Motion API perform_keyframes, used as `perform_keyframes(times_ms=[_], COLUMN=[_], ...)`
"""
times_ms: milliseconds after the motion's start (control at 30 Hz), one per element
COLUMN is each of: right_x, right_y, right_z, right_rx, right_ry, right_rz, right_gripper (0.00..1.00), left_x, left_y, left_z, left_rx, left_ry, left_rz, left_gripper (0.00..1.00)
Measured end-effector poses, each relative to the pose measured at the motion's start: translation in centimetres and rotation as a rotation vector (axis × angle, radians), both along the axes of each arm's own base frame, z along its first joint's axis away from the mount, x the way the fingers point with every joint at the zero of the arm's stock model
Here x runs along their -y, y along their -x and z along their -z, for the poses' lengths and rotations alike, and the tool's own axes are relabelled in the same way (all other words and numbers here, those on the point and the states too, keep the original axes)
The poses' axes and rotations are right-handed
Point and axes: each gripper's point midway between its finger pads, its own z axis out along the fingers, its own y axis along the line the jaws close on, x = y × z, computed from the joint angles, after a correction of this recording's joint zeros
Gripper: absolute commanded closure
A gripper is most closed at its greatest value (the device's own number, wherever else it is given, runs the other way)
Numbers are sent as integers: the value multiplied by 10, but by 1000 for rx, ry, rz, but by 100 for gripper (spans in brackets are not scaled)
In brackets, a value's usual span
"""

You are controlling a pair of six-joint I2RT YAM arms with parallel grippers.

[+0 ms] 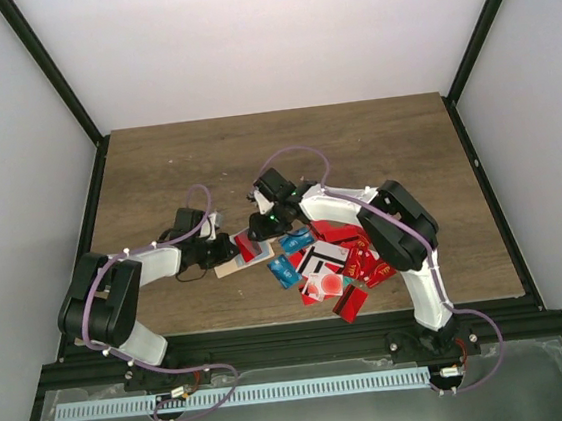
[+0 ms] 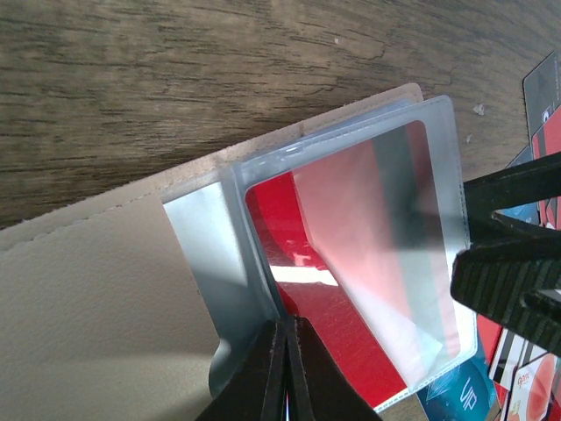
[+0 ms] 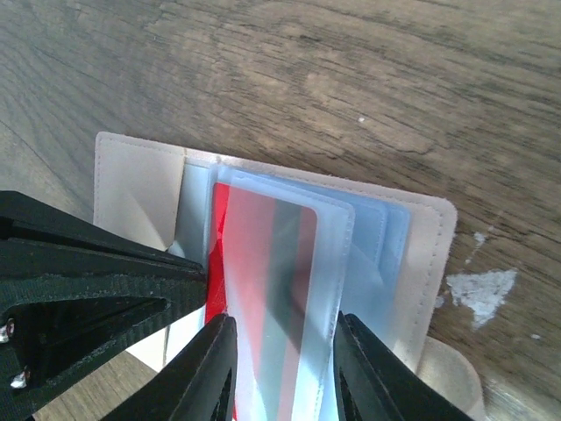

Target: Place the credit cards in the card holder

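1. Desk (image 1: 156,173): brown wood-grain top. All the work sits in its near half, and the far half holds nothing of the task.
2. Credit cards (image 1: 329,263): a loose heap right of centre, near the front edge. They are mostly red, with some teal and a white one with black bars. They overlap and lie flat, and none of the heap is in a sleeve. I count roughly a dozen, but it is hard to be sure.
3. Card holder (image 1: 233,267): a beige folding wallet lying open on the desk, just left of the heap and between the two arms. Its clear sleeves are fanned out over the beige lining.
4. Left end effector (image 2: 285,338): fingers pressed together, pinching the card holder at the edge of a clear sleeve (image 2: 434,118) and pinning it in place.
5. Right end effector (image 3: 285,320): fingers part-spread, one at each side of the sleeve's open end. I cannot tell whether they clamp the card there or only rest against it.
6. Red card (image 3: 263,263): has a dark stripe and sits inside the top sleeve, most of its length already in.

Progress, as I judge it: early. One card is nearly seated and needs a last push home. The whole heap remains to be picked up and inserted one card at a time, with the other sleeves apparently unfilled.
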Motion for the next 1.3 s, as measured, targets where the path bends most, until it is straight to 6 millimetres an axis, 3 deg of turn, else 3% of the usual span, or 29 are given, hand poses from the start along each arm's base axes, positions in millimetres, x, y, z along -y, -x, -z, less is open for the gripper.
perform_keyframes(times_ms=[567, 700, 1067, 1200, 1300], right_x=[-15, -19, -34, -46, -52], right_y=[13, 18, 31, 32, 33], right_z=[-12, -14, -23, -38, -46], right_rx=[-47, -53, -51, -28, -19], right_ry=[-83, -91, -81, -92, -96], right_rz=[-49, -58, -77, -88, -89], right_gripper=[66, 63, 60, 46, 42], left_x=[1, -2, -20, -27, -38], left_y=[0, 2, 7, 11, 14], left_z=[-1, -3, -42, -56, -66], left_rx=[-5, -14, 38, 64, 86], left_ry=[-8, -29, -90, -109, -138], left_rz=[1, -12, -80, -106, -143], left_gripper=[96, 90, 74, 69, 67])
